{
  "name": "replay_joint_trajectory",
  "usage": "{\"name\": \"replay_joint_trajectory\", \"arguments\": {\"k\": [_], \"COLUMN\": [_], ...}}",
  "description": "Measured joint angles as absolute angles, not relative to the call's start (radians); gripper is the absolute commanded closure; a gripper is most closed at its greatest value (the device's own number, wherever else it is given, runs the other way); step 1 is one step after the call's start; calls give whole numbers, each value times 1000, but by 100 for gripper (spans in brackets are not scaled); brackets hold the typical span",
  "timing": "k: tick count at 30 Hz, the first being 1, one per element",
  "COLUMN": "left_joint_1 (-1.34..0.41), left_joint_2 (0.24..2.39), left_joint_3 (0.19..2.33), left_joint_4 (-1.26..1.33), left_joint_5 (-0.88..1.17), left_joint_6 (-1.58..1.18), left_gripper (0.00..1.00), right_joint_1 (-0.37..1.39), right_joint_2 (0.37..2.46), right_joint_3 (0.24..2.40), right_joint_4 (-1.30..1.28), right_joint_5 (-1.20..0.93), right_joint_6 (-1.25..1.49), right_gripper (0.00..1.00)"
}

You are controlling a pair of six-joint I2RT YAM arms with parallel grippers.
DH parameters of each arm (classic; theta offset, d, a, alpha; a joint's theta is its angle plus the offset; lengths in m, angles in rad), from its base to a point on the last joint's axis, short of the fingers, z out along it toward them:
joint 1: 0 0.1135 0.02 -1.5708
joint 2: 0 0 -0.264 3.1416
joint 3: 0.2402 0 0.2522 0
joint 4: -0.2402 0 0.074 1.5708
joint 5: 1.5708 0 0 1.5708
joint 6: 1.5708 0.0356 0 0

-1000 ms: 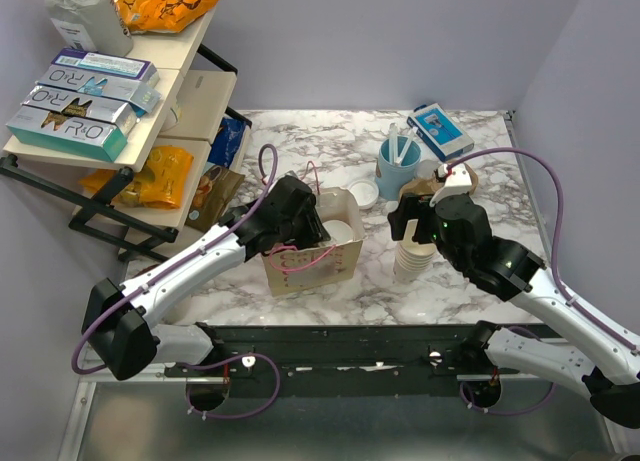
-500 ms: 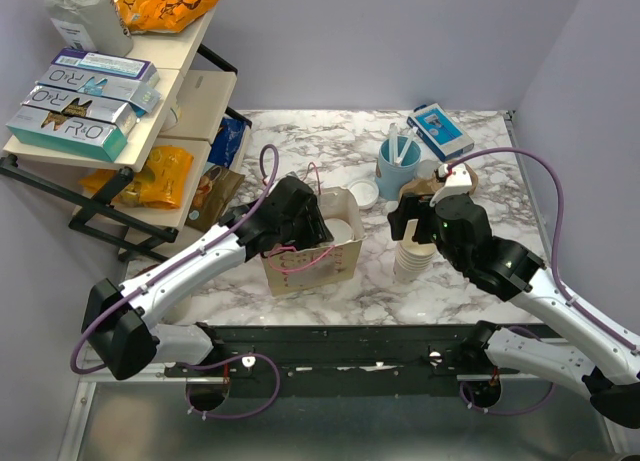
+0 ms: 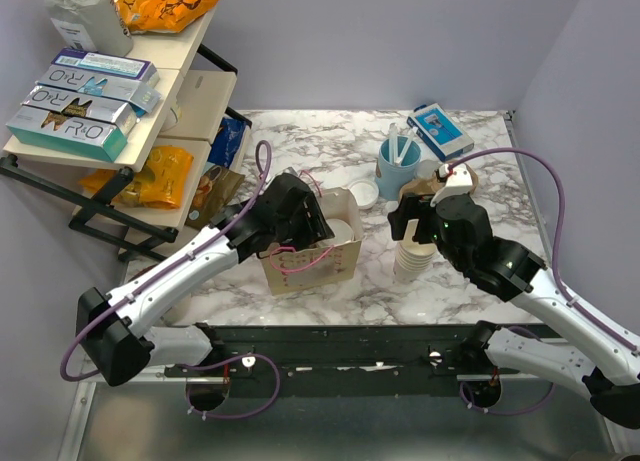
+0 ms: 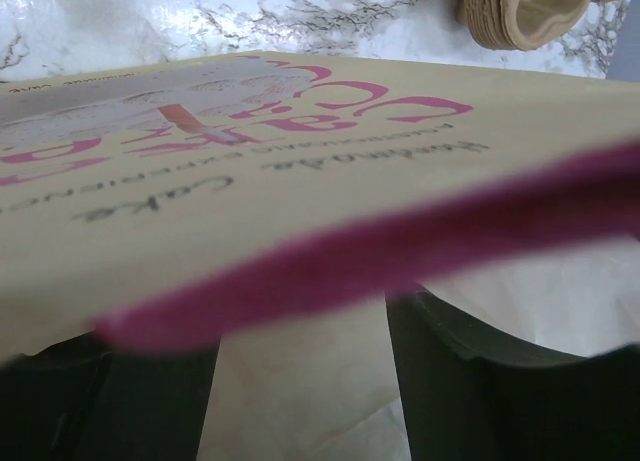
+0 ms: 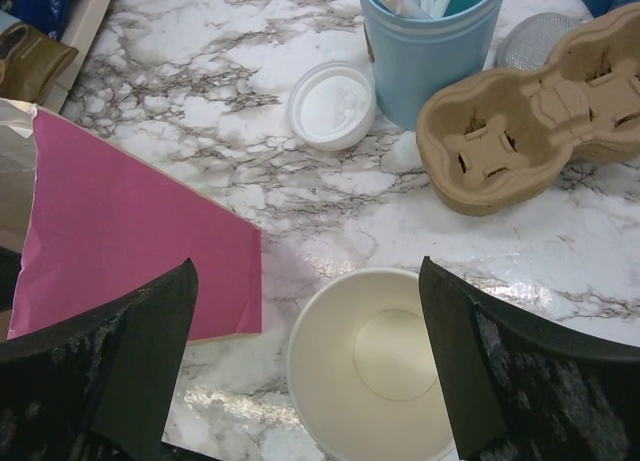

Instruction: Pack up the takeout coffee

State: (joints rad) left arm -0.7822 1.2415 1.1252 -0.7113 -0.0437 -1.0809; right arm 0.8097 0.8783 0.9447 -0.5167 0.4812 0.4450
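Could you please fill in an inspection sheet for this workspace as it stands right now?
Surface: marble table, no spills seen.
Job's things: takeout coffee sits inside the open paper bag; only its white lid shows.
Clutter: stack of paper cups, light-blue mug, loose lid, cardboard cup carrier, blue box.
Grippers: left gripper open at the bag's mouth; right gripper open above the cup stack, holding nothing.
Cables: purple cables run along both arms, no snag seen.
Surroundings: shelf of boxes and snack bags on the left; plain walls.
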Motion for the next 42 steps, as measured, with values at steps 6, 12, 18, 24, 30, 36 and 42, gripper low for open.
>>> {"name": "replay_joint_trajectory", "arguments": {"k": [6,12,18,24,30,36,42], "left_joint_1": [-788,-788,-790,-793,-794,-794,-794], "left_joint_2": [1216,1195,1195,1181,1151,1127,1113], "left_joint_3": [1137,1145,1159,1178,1205,1245,1287], "left_joint_4": [-727,-751,-759,-781,-811,-831,-863], "left_joint_5": [-44,-44,-44,-44,-44,-52,-57], "left_joint_6": [-1077,-1071,-1066,-1063,-1060,-1053,-1036], "left_gripper": [26,26,26,26,25,21,14], "right_joint_1": [809,809,809,809,809,810,809], "right_joint_2": [875,874,872,872,872,873,883], "right_joint_3": [945,945,945,945,945,952,989], "right_joint_4": [-517,-517,-516,-515,-506,-498,-488], "right_joint_5": [481,481,481,481,481,481,482], "right_joint_6": [445,445,445,444,443,431,406], "right_gripper": [0,0,0,0,0,0,0]}}
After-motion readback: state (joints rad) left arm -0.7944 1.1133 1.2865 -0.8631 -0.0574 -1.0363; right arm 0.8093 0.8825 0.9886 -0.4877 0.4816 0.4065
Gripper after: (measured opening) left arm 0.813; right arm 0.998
